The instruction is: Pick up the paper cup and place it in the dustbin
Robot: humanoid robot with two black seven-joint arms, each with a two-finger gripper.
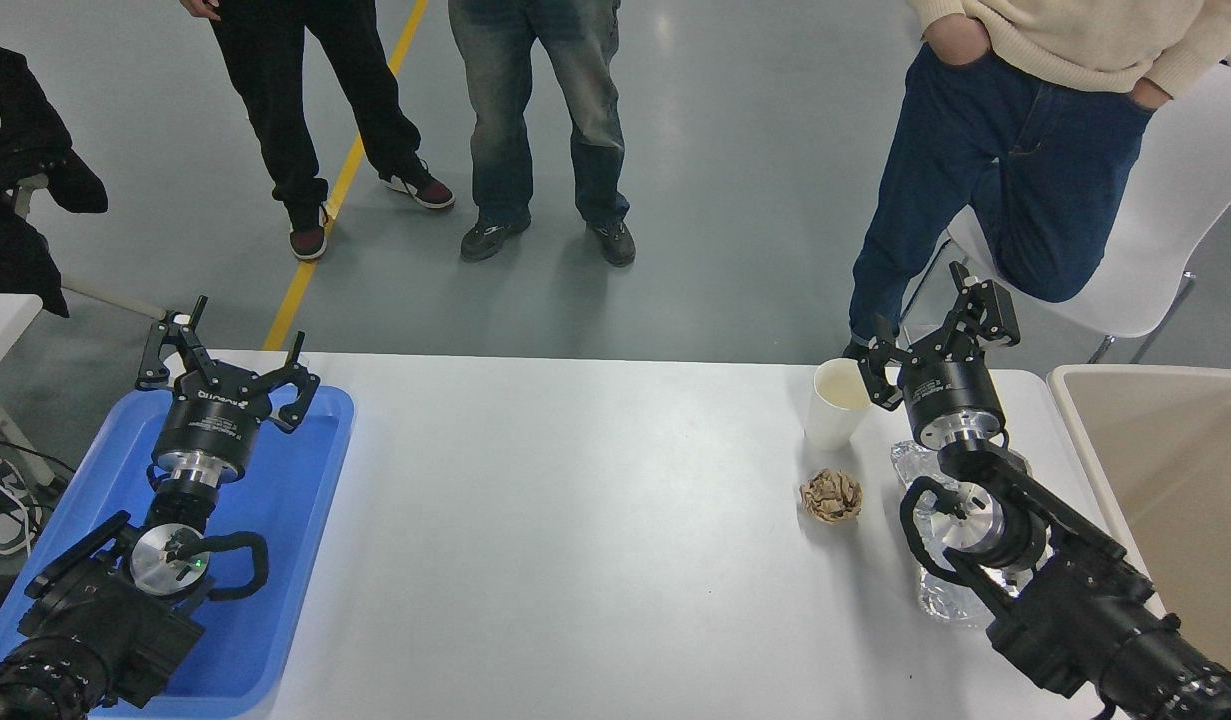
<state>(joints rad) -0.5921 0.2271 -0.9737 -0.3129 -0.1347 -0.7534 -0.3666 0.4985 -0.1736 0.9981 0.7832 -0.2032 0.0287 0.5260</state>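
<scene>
While my right gripper (930,335) hangs with fingers spread wide and holding nothing, I see its left finger well above the paper cup (835,405), upright near the table's (575,520) far edge. A brown paper ball (831,495) lies nearer me than the cup, foil (940,590) under my arm, the dustbin (1165,480) to the right. My left gripper (225,360) sits parked open over the blue tray (275,560).

Light: bright, even, from overhead | Shadows: soft and short beneath the brown paper ball (831,495) | Glare: pale sheen on the grey floor (755,150) toward 12 o'clock; white table (575,520) mildly washed out | Focus: sharp throughout, no motion blur | Distortion: slight wide-angle stretch at the corners
</scene>
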